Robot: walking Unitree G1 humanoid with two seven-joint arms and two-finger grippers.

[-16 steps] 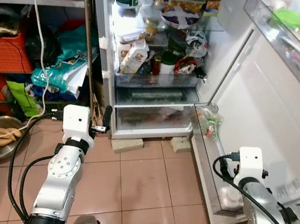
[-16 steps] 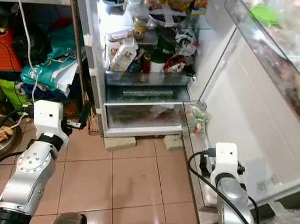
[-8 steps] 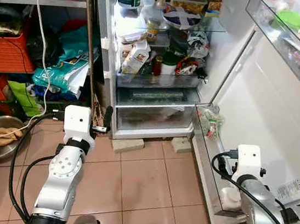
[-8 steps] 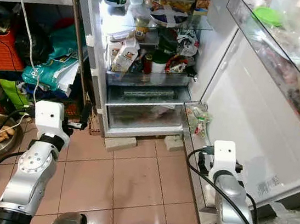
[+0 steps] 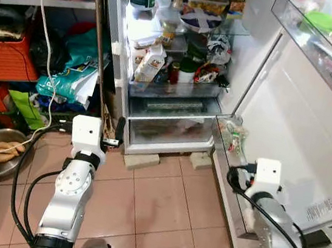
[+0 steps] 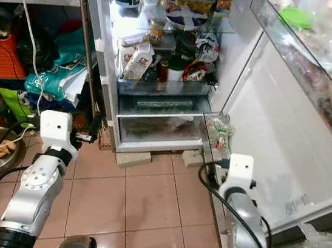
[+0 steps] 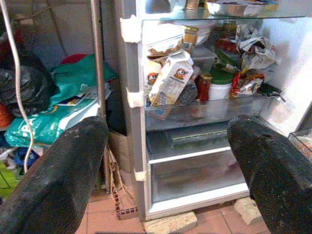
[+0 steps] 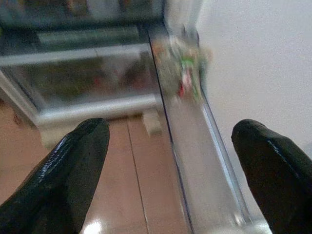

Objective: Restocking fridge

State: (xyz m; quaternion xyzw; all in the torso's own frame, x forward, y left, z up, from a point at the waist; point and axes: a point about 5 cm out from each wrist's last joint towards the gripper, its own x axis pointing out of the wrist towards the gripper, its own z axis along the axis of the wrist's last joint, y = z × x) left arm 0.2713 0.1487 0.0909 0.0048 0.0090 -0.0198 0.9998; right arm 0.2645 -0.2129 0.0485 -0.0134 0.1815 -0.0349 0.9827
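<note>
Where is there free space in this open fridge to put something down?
The bottom door bin is mostly bare below the small packets at its inner end. The lit shelves are crowded with a carton, jars and bags.
</note>
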